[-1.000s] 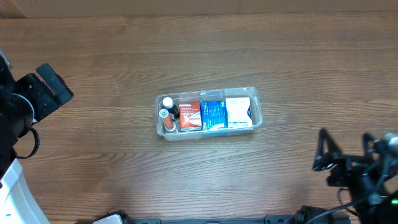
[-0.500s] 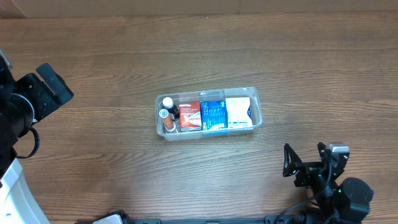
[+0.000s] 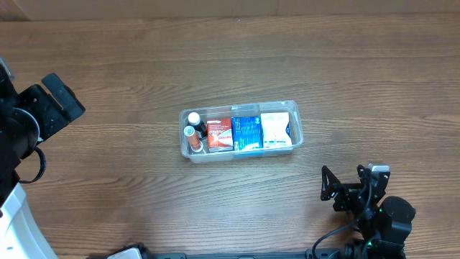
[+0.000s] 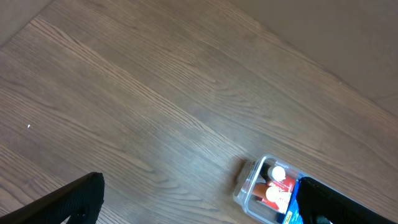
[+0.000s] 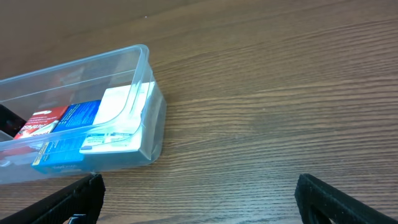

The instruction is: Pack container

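The clear plastic container (image 3: 297, 115) sits mid-table. It holds two small white-capped bottles (image 3: 192, 126), a red box (image 3: 219, 134), a blue box (image 3: 246, 132) and a white box (image 3: 275, 129). It also shows in the left wrist view (image 4: 249, 186) and the right wrist view (image 5: 140, 56). My left gripper (image 3: 61, 96) is at the far left edge, open and empty (image 4: 199, 199). My right gripper (image 3: 348, 184) is at the front right, well clear of the container, open and empty (image 5: 199, 199).
The wooden table (image 3: 230, 57) surrounds the container on all sides. The left arm's body (image 3: 14, 137) fills the left edge. The right arm's base and cables (image 3: 381, 223) sit at the front right edge.
My right arm has drawn back toward the front edge and shifted left, closer to the container. The left arm and the container have not moved.
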You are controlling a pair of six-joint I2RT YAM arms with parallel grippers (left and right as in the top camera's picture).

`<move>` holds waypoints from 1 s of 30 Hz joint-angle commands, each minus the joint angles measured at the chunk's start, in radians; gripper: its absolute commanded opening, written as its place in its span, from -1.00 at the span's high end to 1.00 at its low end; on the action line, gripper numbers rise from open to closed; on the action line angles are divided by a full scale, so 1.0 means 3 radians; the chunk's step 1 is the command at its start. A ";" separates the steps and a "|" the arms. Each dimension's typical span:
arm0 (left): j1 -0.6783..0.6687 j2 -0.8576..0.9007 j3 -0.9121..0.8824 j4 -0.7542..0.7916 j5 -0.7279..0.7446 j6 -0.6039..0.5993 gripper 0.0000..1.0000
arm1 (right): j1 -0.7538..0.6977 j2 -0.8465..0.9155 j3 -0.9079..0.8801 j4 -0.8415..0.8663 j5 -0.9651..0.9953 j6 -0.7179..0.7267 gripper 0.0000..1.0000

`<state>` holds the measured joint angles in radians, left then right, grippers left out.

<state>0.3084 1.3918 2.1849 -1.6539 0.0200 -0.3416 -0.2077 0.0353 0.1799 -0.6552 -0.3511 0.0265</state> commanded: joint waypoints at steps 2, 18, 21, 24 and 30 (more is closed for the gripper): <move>0.0018 0.0006 0.0013 0.0004 0.0022 -0.0045 -1.00 | 0.0019 -0.0039 -0.0048 0.0013 -0.0006 0.0009 -1.00; 0.0018 0.0006 0.0013 0.0004 0.0022 -0.0045 -1.00 | 0.0019 -0.0039 -0.0048 0.0013 -0.0006 0.0009 -1.00; 0.0018 -0.0008 0.0013 -0.0004 0.0006 -0.0028 -1.00 | 0.0019 -0.0039 -0.0048 0.0013 -0.0006 0.0009 -1.00; 0.0011 -0.0118 -0.0028 -0.0071 -0.0093 0.0042 -1.00 | 0.0019 -0.0039 -0.0048 0.0013 -0.0006 0.0009 -1.00; -0.0411 -0.0879 -0.0955 0.0711 -0.0056 0.0253 -1.00 | 0.0019 -0.0039 -0.0048 0.0013 -0.0006 0.0009 -1.00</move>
<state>0.2443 1.2446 2.0262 -1.5803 -0.0067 -0.3370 -0.2077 0.0353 0.1799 -0.6540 -0.3511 0.0265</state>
